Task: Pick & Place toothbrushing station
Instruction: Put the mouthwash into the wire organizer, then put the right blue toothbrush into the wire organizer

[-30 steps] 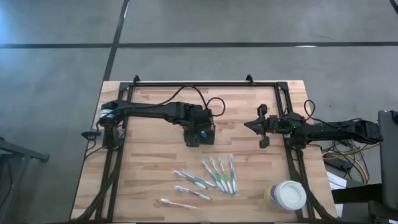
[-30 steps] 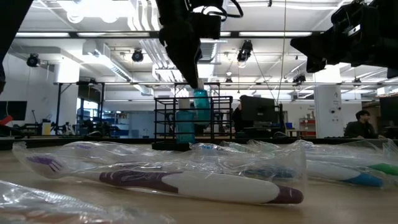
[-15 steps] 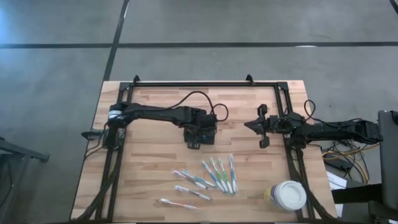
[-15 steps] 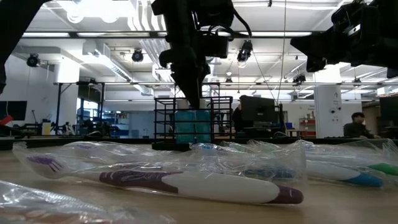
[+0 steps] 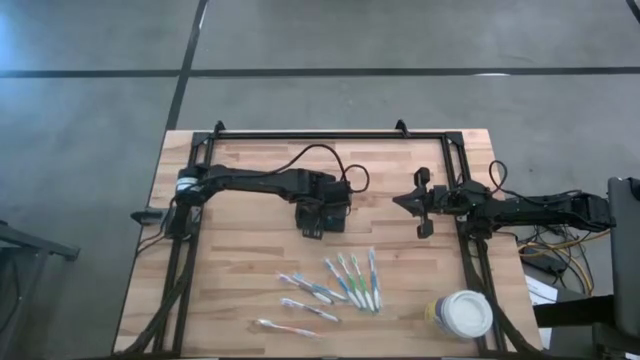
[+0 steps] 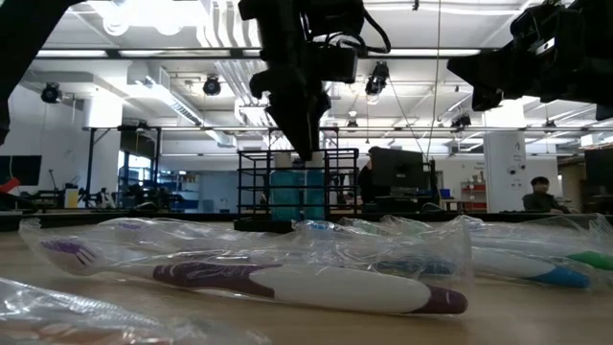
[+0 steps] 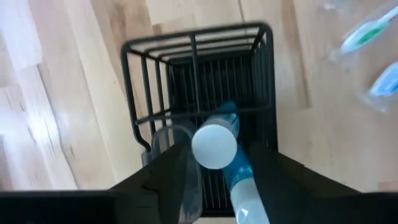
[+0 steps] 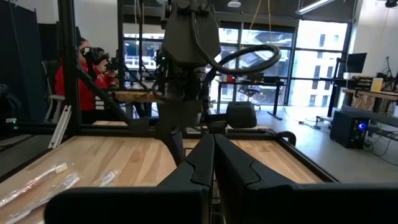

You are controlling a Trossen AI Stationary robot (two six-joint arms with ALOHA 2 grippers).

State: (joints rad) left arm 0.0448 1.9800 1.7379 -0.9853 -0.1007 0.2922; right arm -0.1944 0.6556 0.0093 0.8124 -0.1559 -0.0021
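Even, bright overhead light; ceiling lamps [image 6: 124,21] glare in low view. Near wrapped toothbrushes [image 6: 287,278] soft, out of focus. Left wrist view blurred. Windows [image 8: 311,56] backlit, arm silhouetted.

This is a large robotics lab or open workshop hall. The pale butcher-block wooden surface [image 5: 250,260] stands on a bare grey concrete floor [image 5: 90,90] marked with dark lines. Beyond it, the low view shows a high open ceiling with exposed white ducts [image 6: 220,29] and hanging lamps, plus dark computer monitors [image 6: 397,172] on far desks. A seated person [image 6: 536,192] works at the right, people in red tops [image 8: 78,74] sit at benches, and tall glazed windows [image 8: 311,68] close the back wall.
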